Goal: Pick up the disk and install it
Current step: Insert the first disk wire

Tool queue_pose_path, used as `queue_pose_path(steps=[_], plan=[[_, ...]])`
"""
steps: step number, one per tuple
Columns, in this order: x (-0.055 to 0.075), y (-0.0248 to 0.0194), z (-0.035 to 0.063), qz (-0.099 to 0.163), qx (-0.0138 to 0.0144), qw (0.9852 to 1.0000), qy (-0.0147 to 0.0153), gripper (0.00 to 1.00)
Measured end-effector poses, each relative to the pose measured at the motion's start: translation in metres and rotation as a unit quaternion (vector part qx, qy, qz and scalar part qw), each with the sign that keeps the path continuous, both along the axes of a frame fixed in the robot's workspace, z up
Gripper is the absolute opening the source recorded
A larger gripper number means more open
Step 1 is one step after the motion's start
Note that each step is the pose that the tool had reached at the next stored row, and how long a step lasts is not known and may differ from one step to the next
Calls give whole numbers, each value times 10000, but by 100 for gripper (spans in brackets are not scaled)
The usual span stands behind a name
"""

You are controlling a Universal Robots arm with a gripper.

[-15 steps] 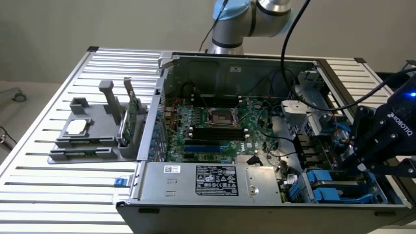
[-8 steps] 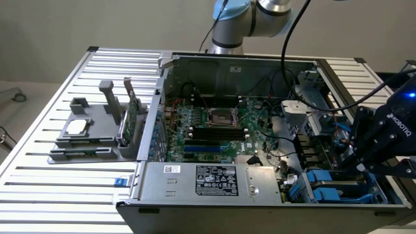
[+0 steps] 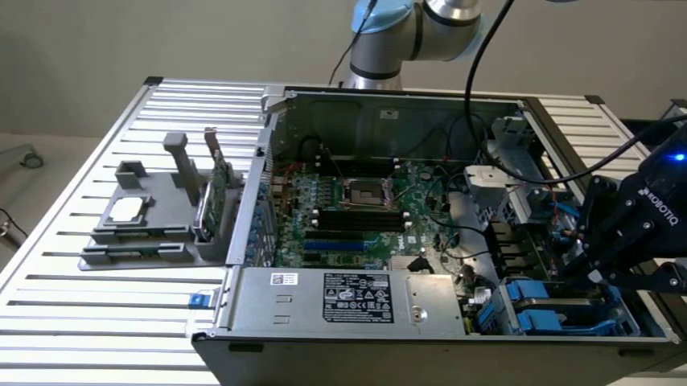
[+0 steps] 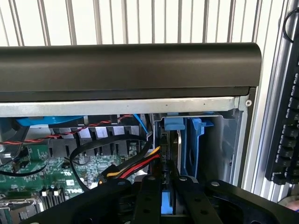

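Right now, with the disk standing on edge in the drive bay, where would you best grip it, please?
Grip the disk by its thin exposed edge, pinching across its thickness, coming in from the case's open side. It stands on edge between the drive bay walls; the end effector is shut on it there.

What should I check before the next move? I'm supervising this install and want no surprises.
1. Gripper over the drive bay: ok.
2. Disk held between the fingers: ok, blue carrier edge shows.
3. Disk fully seated: cannot tell.
4. Cables away from the fingers: not ok, they run right beside.
5. Blue bay rails unobstructed: ok.
6. Case open on the table: ok.
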State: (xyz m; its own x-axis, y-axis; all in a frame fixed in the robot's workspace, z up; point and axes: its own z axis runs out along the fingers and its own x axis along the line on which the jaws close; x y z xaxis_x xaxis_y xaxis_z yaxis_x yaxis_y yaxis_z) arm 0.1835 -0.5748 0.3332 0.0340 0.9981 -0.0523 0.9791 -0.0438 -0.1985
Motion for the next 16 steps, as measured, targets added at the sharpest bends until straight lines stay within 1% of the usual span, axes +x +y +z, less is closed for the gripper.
queue_pose_path(steps=[16], plan=[[2,-10,-2,-48,-1,10000,0,17]])
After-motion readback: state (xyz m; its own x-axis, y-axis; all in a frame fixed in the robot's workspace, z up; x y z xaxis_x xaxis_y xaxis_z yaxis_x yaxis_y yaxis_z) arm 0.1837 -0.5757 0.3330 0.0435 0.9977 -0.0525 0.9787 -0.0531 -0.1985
